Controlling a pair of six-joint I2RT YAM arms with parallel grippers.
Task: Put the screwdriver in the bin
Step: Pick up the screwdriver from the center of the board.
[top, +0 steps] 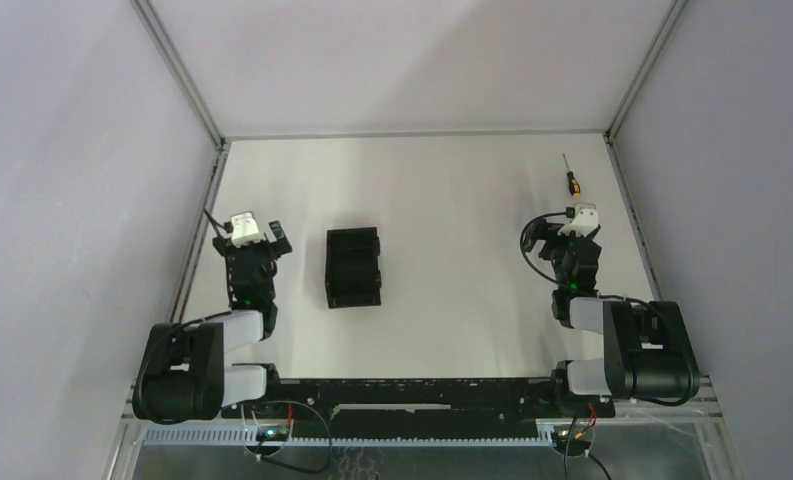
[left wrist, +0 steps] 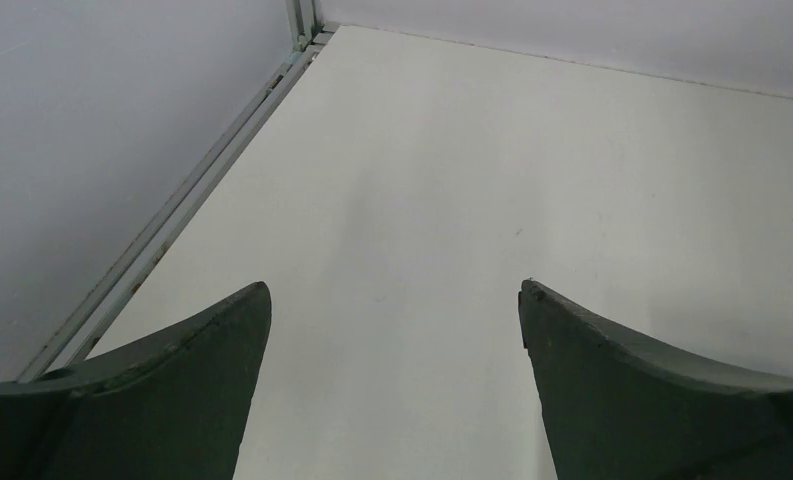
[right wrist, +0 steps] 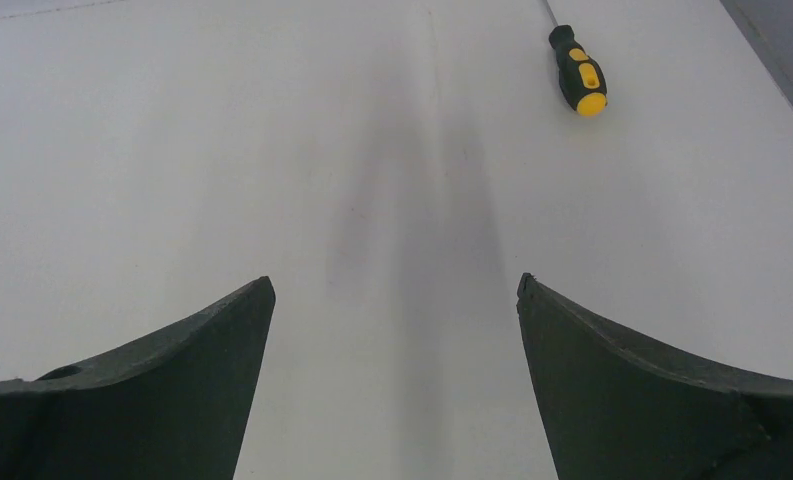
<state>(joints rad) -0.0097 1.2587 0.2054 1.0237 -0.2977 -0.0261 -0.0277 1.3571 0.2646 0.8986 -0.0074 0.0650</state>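
Observation:
The screwdriver (top: 571, 181), yellow and black in the handle with a thin dark shaft, lies at the table's far right, its shaft pointing away from the arms. The right wrist view shows the screwdriver (right wrist: 578, 78) ahead and to the right of my right gripper (right wrist: 395, 282), which stands open over bare table. In the top view the right gripper (top: 562, 228) is a short way nearer than the tool. The black bin (top: 331, 270) sits left of the middle. My left gripper (top: 255, 232) is left of the bin, and the left gripper (left wrist: 395, 290) is open with nothing in it.
A metal rail (left wrist: 182, 205) runs along the table's left edge beside the grey wall. A like rail (top: 632, 215) borders the right edge, close to the screwdriver. The back wall stands beyond the far edge.

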